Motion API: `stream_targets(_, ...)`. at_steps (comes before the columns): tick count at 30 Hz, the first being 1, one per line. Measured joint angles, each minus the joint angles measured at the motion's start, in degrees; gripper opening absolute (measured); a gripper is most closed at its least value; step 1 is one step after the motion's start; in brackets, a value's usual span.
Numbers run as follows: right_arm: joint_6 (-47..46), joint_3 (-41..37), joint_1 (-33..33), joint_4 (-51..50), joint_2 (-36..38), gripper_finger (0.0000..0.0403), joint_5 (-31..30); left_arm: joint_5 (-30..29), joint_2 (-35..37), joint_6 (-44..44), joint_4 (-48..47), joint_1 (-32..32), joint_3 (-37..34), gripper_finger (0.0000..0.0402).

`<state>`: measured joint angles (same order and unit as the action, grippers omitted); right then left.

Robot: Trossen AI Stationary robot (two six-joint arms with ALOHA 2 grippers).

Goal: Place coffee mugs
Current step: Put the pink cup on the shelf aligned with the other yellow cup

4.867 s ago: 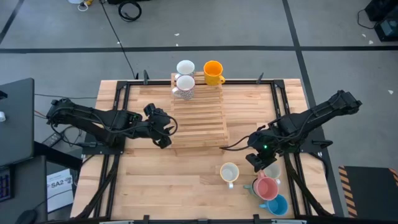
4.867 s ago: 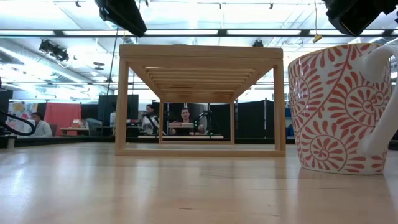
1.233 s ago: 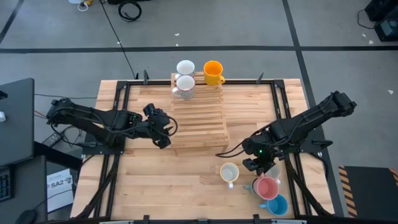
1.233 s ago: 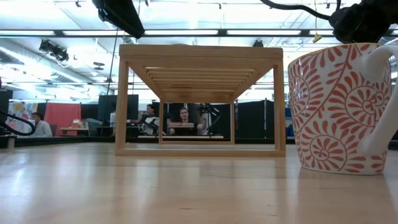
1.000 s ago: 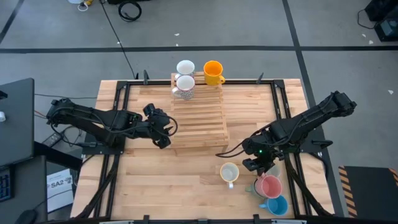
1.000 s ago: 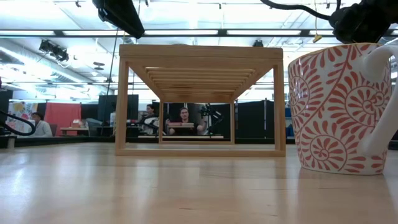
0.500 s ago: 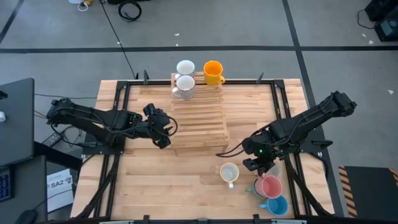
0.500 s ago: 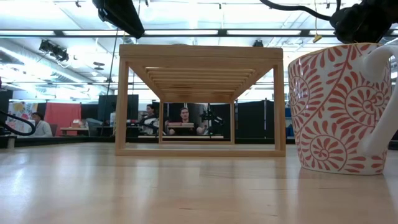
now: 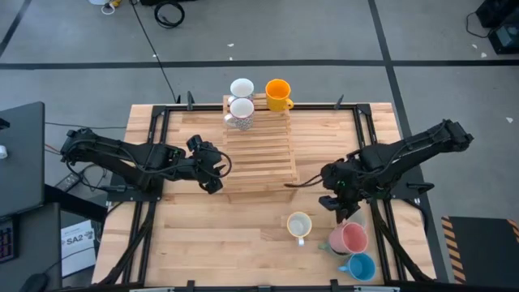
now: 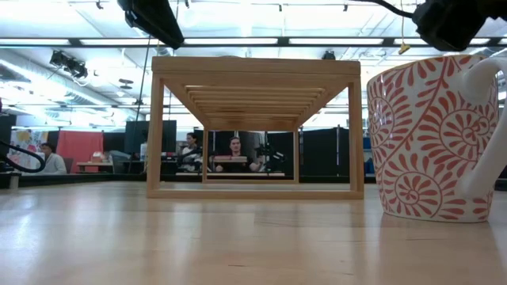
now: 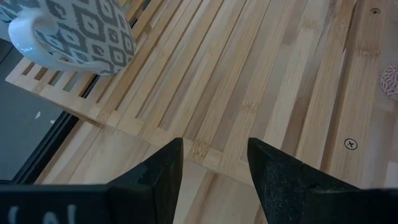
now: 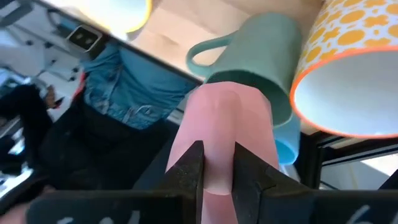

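While the left hand (image 9: pixel 212 166) waits spread, the right hand (image 12: pixel 216 163) grips the smooth pink mug's (image 12: pixel 225 134) handle.

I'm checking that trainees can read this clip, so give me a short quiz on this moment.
1. True or false: the left gripper holds a mug.
2. Which mug does the right gripper pinch? A green, B pink, C blue.
3. What colour is the mug beside the two white mugs at the wooden rack's far end?
Key: 1 false, it is open and empty. 2 B, the pink mug. 3 the orange mug.
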<state>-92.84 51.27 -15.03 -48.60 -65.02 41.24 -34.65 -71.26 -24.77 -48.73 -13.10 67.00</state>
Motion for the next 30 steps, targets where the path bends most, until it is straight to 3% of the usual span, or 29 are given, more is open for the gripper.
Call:
stream_targets(6,-0.17,0.0,3.79,-0.01,4.24,0.0064,4.85,0.0,0.0,-0.07,-0.02,-0.02,0.0,0.0185)
stream_targets(13,1.87,0.0,11.58,-0.54,8.17,0.0063,2.44,0.0,0.0,-0.04,-0.02,-0.02,0.0,0.0185)
stream_targets(19,6.83,0.0,20.72,-4.84,9.48,0.0062,-0.75,0.0,0.0,-0.04,-0.02,0.0,0.0,0.0185)
stream_targets(30,10.54,0.02,40.08,-11.75,9.56,0.0064,1.08,1.87,0.0,0.0,-0.02,-0.01,0.0,0.0185)
